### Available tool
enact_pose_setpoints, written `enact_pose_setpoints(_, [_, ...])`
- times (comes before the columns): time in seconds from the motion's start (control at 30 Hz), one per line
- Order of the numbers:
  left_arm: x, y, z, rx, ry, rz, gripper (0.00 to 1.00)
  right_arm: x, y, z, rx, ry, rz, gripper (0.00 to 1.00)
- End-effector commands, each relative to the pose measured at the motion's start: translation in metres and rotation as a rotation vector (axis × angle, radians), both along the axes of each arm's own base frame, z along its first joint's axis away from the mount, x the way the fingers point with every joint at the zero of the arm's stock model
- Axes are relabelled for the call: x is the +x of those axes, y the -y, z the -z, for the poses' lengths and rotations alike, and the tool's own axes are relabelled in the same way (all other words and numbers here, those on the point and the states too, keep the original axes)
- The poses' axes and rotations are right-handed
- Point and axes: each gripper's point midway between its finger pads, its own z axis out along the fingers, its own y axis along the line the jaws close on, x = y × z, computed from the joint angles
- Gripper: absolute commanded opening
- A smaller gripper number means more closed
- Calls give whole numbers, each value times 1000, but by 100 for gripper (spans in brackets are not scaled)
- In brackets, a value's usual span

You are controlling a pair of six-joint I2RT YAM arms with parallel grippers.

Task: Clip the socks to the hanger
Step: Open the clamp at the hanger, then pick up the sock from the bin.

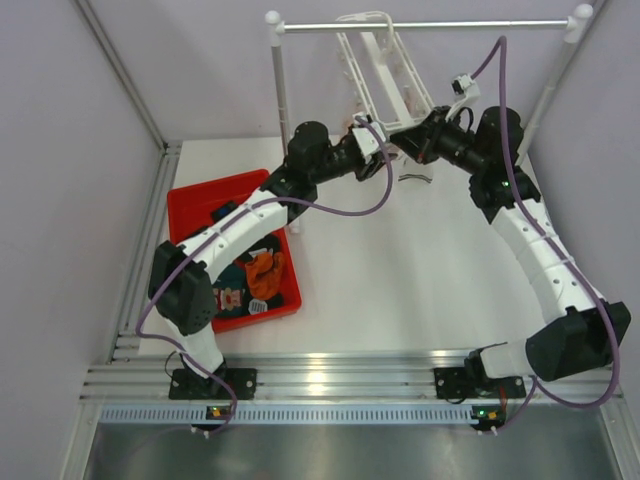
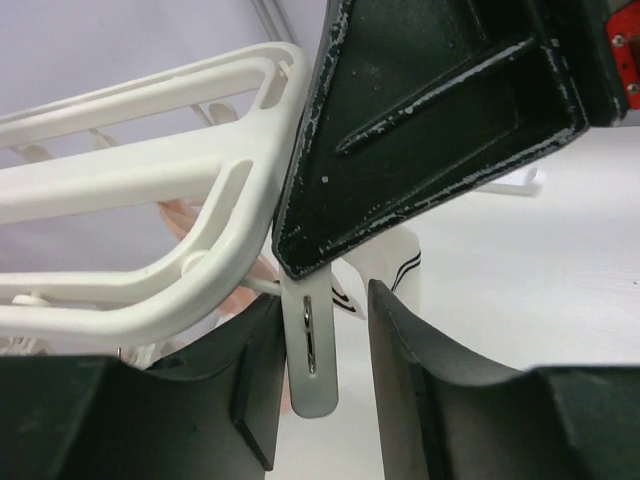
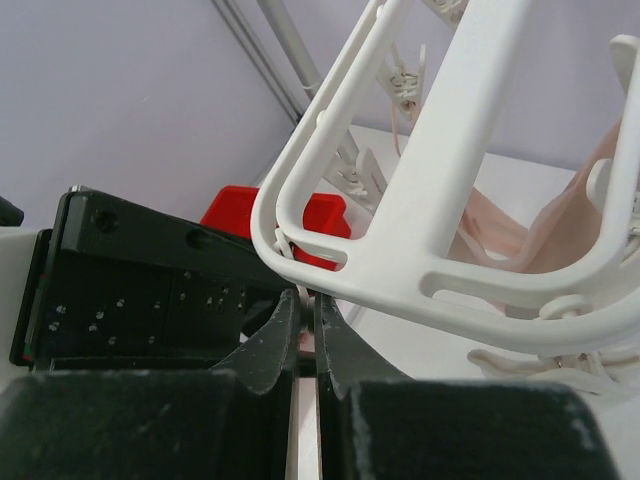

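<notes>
While one hanger (image 3: 440, 170) hung on the rail (image 1: 420, 26), you held your left gripper (image 2: 322, 310) narrowly parted around one clip (image 2: 312, 385), right gripper (image 3: 307, 305) pinched closed; at least three socks (image 1: 265, 272) lay in one red bin (image 1: 215, 188).

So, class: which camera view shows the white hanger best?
The top external view: the hanger is seen almost whole, hooked on the rail. The left wrist view shows only one rounded corner and a clip; the right wrist view, just a corner close up.
</notes>
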Motion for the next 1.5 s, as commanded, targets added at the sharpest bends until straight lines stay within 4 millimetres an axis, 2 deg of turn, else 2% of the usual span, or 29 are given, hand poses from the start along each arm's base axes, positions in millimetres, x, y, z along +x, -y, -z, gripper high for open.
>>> enact_pose_setpoints(0.0, [-17,-10,-38,-57,12,7,42,7,11,-38,51,84,8,0])
enact_pose_setpoints(0.03, [-20,-16,-43,-67,2,-1,43,7,11,-39,53,85,3,0])
enact_pose_setpoints(0.1, [-23,-29,-42,-81,-74,-13,46,7,13,-42,64,82,-5,0])
enact_pose_setpoints(0.17, [-34,-47,-40,-93,-154,-14,48,8,15,-50,76,109,-9,0])
enact_pose_setpoints(0.23, [-53,-64,-40,-107,-204,3,53,7,16,-52,80,114,-21,0])
enact_pose_setpoints(0.3, [-60,-83,-35,-124,-278,-17,56,6,17,-52,88,113,-36,0])
enact_pose_setpoints(0.33, [-70,-93,-35,-134,-299,-23,57,6,17,-53,91,112,-41,0])
enact_pose_setpoints(0.37, [-68,-106,-34,-154,-338,-53,57,5,17,-52,92,111,-47,0])
enact_pose_setpoints(0.4, [-68,-117,-25,-141,-365,-73,57,4,17,-53,95,113,-60,0])
enact_pose_setpoints(0.43, [-72,-129,-26,-158,-410,-89,57,4,17,-52,97,110,-63,0])
enact_pose_setpoints(0.47, [-61,-153,-22,-178,-457,-150,57,4,17,-53,95,113,-69,0])
enact_pose_setpoints(0.53, [-56,-181,-5,-172,-548,-238,57,2,16,-53,97,109,-83,0])
enact_pose_setpoints(0.57, [-45,-206,0,-189,-579,-319,56,2,15,-55,100,110,-89,0])
enact_pose_setpoints(0.63, [-47,-233,21,-175,-654,-406,55,1,15,-55,99,114,-96,0])
enact_pose_setpoints(0.67, [-40,-256,29,-171,-659,-487,54,1,15,-54,96,113,-94,0])
enact_pose_setpoints(0.73, [-44,-281,51,-146,-704,-579,54,2,15,-54,93,114,-92,0])
enact_pose_setpoints(0.8, [-39,-314,72,-100,-721,-714,53,3,16,-53,85,117,-88,0])
enact_pose_setpoints(0.87, [-35,-340,97,-83,-809,-837,51,3,16,-54,78,123,-86,0])
enact_pose_setpoints(0.9, [-31,-360,107,-91,-836,-938,50,3,17,-53,78,122,-82,0])
enact_pose_setpoints(0.93, [-27,-369,120,-90,-881,-994,50,3,17,-55,77,129,-79,0])
enact_pose_setpoints(1.0, [-23,-382,140,-118,-947,-1102,54,5,18,-55,73,126,-74,0])
enact_pose_setpoints(1.07, [-12,-381,144,-203,-966,-1130,58,6,19,-54,70,125,-67,0])
enact_pose_setpoints(1.1, [-8,-386,156,-218,-991,-1170,62,7,19,-53,69,122,-64,0])
enact_pose_setpoints(1.17, [2,-388,167,-257,-1030,-1226,62,8,19,-52,64,123,-61,0])
enact_pose_setpoints(1.2, [11,-391,182,-244,-1063,-1262,62,9,19,-51,63,118,-59,0])
enact_pose_setpoints(1.27, [20,-405,194,-253,-1082,-1375,60,11,20,-49,60,112,-54,0])
enact_pose_setpoints(1.3, [23,-407,214,-228,-1127,-1405,59,11,20,-49,58,110,-53,0])
enact_pose_setpoints(1.4, [30,-412,243,-209,-1195,-1479,58,12,20,-49,56,107,-49,0])
enact_pose_setpoints(1.47, [38,-410,251,-212,-1206,-1496,59,12,21,-51,53,114,-48,0])
